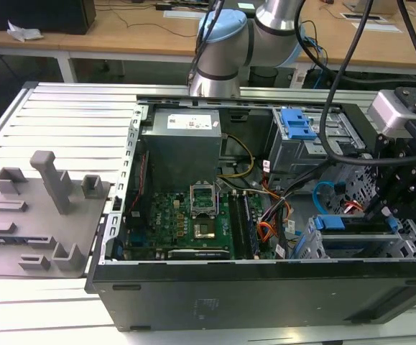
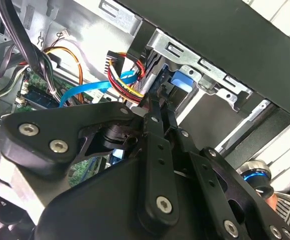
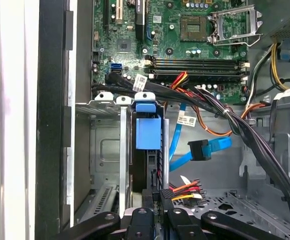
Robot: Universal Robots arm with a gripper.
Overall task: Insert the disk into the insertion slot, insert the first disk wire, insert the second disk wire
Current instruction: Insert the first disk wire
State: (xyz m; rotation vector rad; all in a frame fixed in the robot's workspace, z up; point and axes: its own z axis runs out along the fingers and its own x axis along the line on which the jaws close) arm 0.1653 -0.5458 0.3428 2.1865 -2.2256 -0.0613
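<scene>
A ribbed aluminium surface (image 1: pixel 64 108) carries an open computer case (image 1: pixel 215 295) lying on its side. Nearest in the exterior view, just behind the case's black wall and at 3 o'clock from the motherboard (image 1: pixel 186 215), the disk (image 1: pixel 355 223) already sits in the insertion slot (image 3: pixel 104 150), its blue frame showing at the bay's mouth. The hand (image 3: pixel 157 205) is at the disk's end with its fingers drawn close together, apparently pinching the small black plug of the first disk wire (image 3: pixel 187 188). Whether that plug is fully home cannot be told. The plug looks light and rigid, while its red, orange and black strands are limp. The plug's flat sides are therefore the place to hold, not the strands, and it should be kept square because the contacts are probably delicate. The second disk wire (image 3: pixel 202 149) loops free beside it, its plug apart from the disk. It is a thin ribbon that would kink easily. Farther back, at 12 o'clock from the disk, stands the taller cage (image 1: pixel 297 126) with a blue latch. The power supply (image 1: pixel 186 144) stands to the left of it, and the arm's base lies farther back.
</scene>
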